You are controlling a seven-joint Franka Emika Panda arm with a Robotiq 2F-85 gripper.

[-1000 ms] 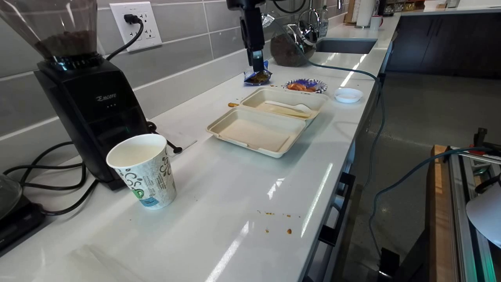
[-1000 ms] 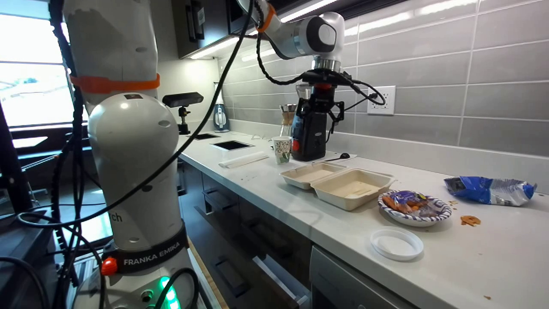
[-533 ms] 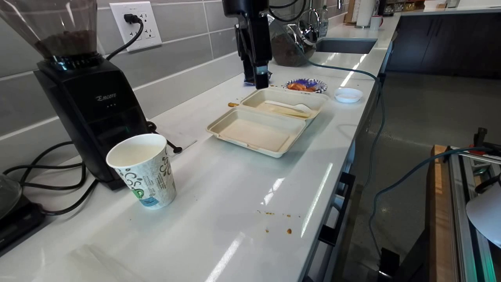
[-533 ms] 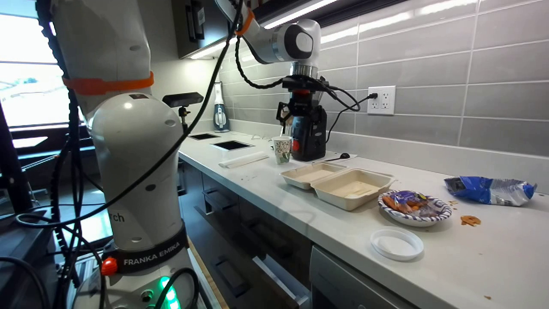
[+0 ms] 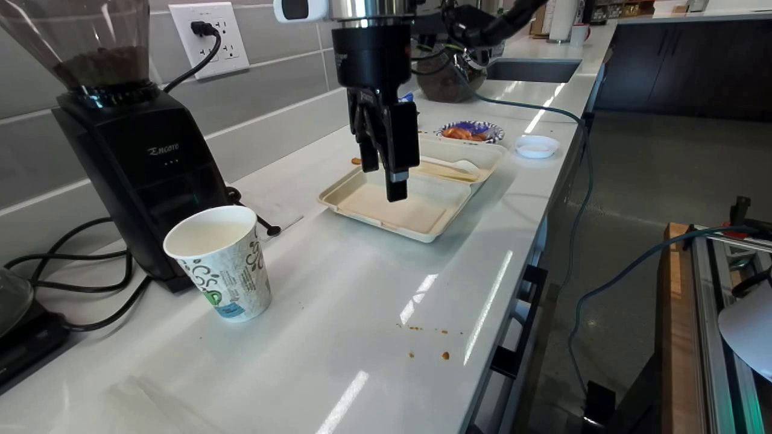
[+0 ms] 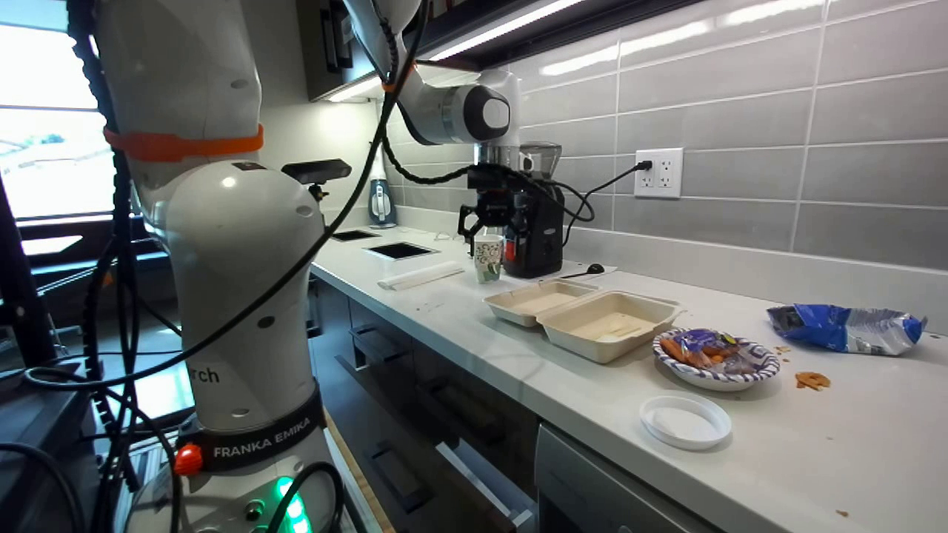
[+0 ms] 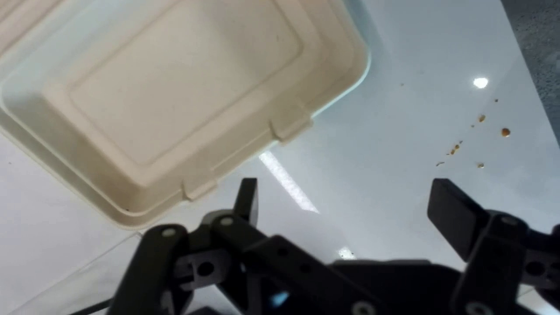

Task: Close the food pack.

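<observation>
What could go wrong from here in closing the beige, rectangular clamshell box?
In the wrist view, the open black gripper appears past the tabbed edge of the clamshell box; a poor approach might shove the box. The slender pale utensils in the deeper half could shift during folding. The white patterned paper cup stands on the tabbed side; a wide swing might topple it.

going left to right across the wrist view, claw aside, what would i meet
Open beige hinged clamshell takeout box → small orange-brown crumbs on the glossy white countertop → dark grey floor.
</observation>
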